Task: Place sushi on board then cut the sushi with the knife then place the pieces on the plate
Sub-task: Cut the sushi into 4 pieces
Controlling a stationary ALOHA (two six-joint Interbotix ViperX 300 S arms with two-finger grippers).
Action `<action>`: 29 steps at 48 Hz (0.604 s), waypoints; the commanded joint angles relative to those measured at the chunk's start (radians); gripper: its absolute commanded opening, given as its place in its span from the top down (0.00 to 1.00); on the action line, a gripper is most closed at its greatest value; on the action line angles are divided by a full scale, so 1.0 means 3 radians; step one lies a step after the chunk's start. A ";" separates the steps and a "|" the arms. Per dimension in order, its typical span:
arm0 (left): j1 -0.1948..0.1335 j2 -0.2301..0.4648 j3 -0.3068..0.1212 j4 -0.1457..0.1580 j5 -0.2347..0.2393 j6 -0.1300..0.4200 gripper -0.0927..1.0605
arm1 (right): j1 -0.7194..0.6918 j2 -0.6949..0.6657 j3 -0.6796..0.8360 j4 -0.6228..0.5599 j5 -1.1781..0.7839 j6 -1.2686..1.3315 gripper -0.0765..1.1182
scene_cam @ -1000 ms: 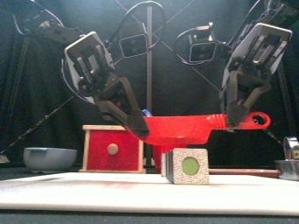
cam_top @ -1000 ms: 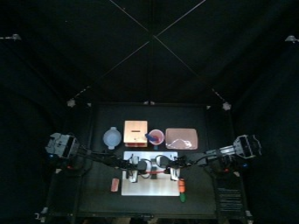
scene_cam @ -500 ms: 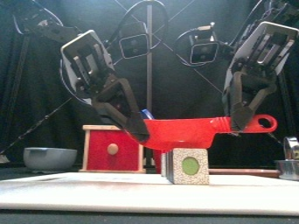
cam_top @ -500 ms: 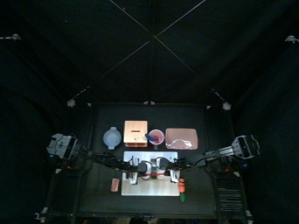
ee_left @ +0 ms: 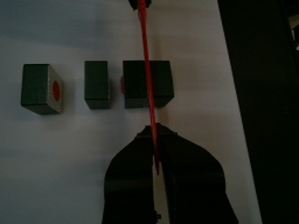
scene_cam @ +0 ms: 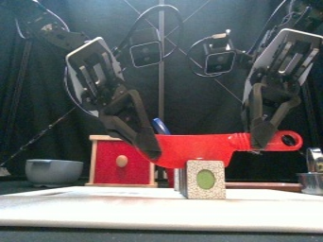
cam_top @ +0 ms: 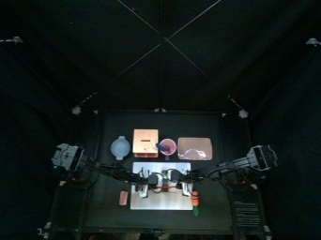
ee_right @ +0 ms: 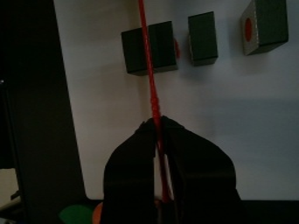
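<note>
Both grippers hold one red knife [scene_cam: 209, 144] above the white board [scene_cam: 76, 203]. My left gripper [scene_cam: 139, 142] is shut on its blade end, and my right gripper [scene_cam: 262, 140] is shut near the ringed handle. Under the blade stands the sushi [scene_cam: 202, 179], its edge in the seam between two pieces. In the left wrist view the sushi shows as three dark green blocks in a row [ee_left: 97, 85], with the knife [ee_left: 143, 61] edge-on over the block [ee_left: 149, 84] nearest the board's edge. The right wrist view shows the same knife [ee_right: 146, 61] over that end block [ee_right: 152, 47].
Behind the board [cam_top: 163, 169] stand a blue-grey bowl [cam_top: 120, 146], a wooden box [cam_top: 146, 144] with a red drawer front [scene_cam: 120, 161], a red cup [cam_top: 168, 146] and the pink tray [cam_top: 194, 147]. Toy foods [cam_top: 123, 198] [cam_top: 197, 200] lie near the table's front.
The knife's handle end has dropped a little and shifted right with the right gripper. The sushi has not moved.
</note>
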 commanded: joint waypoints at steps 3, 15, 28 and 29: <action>-0.0051 0.0046 -0.0020 -0.0051 0.0010 0.0010 0.64 | 0.0051 0.0020 -0.0010 0.0036 0.0005 0.0010 0.71; -0.0056 0.0210 -0.0036 -0.0112 0.0015 0.0010 0.64 | 0.0112 0.0194 -0.0036 0.0087 0.0000 0.0010 0.71; -0.0153 0.0153 -0.0051 -0.0179 0.0010 0.0005 0.64 | 0.0245 0.0210 -0.0046 0.0256 0.0000 0.0010 0.71; -0.0159 0.0148 -0.0051 -0.0184 0.0015 0.0005 0.64 | 0.0251 0.0210 -0.0051 0.0266 0.0000 0.0010 0.71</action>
